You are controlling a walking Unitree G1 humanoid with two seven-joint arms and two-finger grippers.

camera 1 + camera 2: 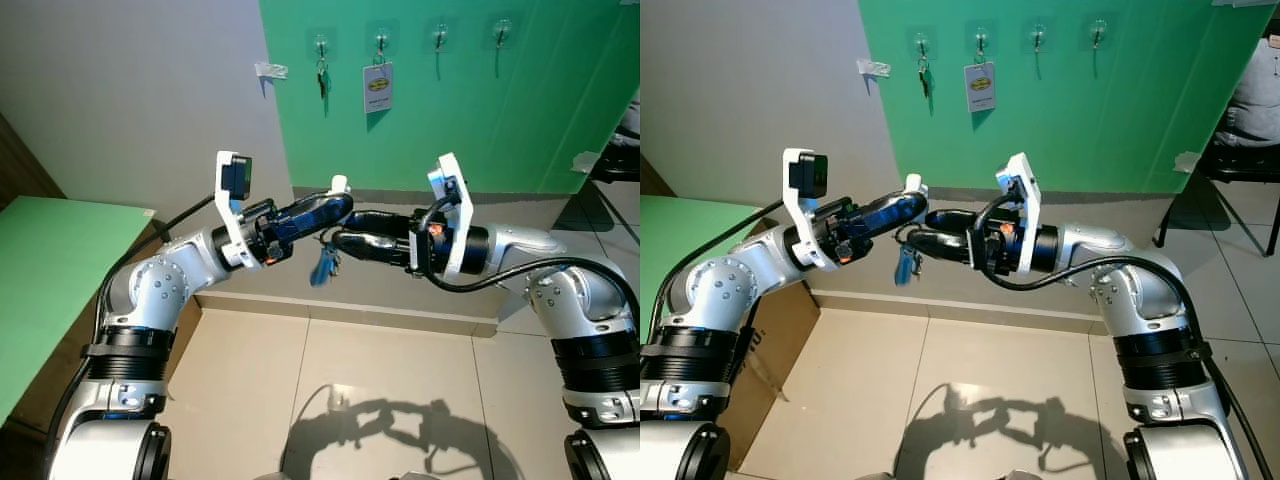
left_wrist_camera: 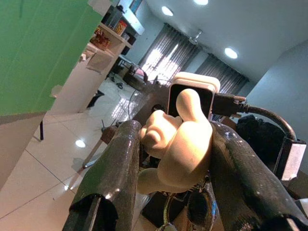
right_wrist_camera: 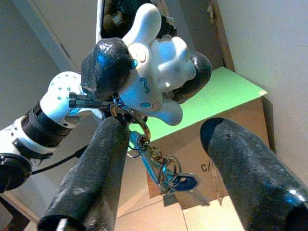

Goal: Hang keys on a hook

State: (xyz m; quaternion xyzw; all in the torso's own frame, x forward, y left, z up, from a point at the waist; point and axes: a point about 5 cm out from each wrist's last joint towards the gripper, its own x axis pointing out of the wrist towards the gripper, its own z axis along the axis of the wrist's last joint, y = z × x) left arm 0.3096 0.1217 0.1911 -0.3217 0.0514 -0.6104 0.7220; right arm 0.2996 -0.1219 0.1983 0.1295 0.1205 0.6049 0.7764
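Left tool (image 1: 335, 203) pinching figurine (image 1: 339, 185), keys (image 1: 322, 266) dangling down

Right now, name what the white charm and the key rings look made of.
White charm: looks like soft matte rubber or vinyl, judging by its rounded moulded shape and dull sheen; the left gripper clamps it. Key rings: thin shiny wire loops, probably metal.

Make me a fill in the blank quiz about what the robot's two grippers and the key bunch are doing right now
1. The left gripper is shut on a white ____ figure charm.
2. The keys dangle ____ the charm, in the air.
3. The right gripper has its fingers ____, either side of the hanging key ring.
4. The wall hooks sit on the ____ panel behind the arms.

Missing words: cartoon; below; open; green
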